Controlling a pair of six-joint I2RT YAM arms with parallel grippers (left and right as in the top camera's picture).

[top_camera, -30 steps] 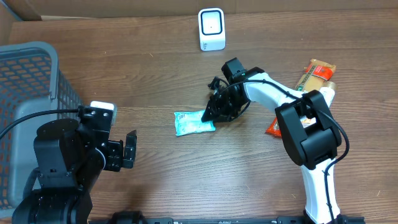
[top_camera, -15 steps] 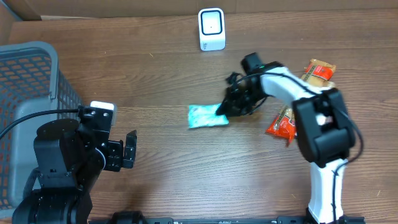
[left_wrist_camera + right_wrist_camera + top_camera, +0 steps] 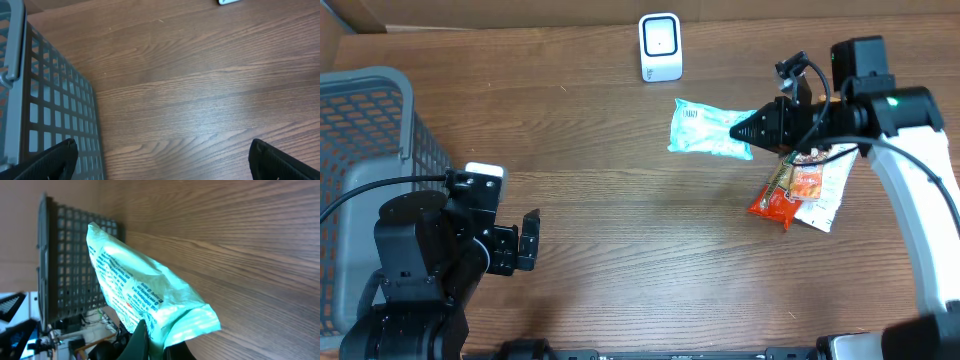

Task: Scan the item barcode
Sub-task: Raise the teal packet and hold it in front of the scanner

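A pale teal snack packet (image 3: 710, 128) hangs above the table right of centre, pinched at its right end by my right gripper (image 3: 752, 131), which is shut on it. In the right wrist view the packet (image 3: 145, 292) fills the middle, printed side showing, its crimped end caught between the dark fingers (image 3: 142, 342). The white barcode scanner (image 3: 660, 46) stands upright at the back edge, up and to the left of the packet. My left gripper (image 3: 528, 240) is held high above the table at the left, open with nothing in it; its fingertips (image 3: 52, 159) show far apart over bare wood.
A grey mesh basket (image 3: 360, 150) stands at the left edge, close beside the left arm. A red snack pack (image 3: 790, 190) and a white packet (image 3: 825, 195) lie at the right under the right arm. Brown cardboard runs along the back.
The right gripper closed on the teal packet, lifted it off the table and carried it up and to the right, closer to the scanner. The left arm stayed still.
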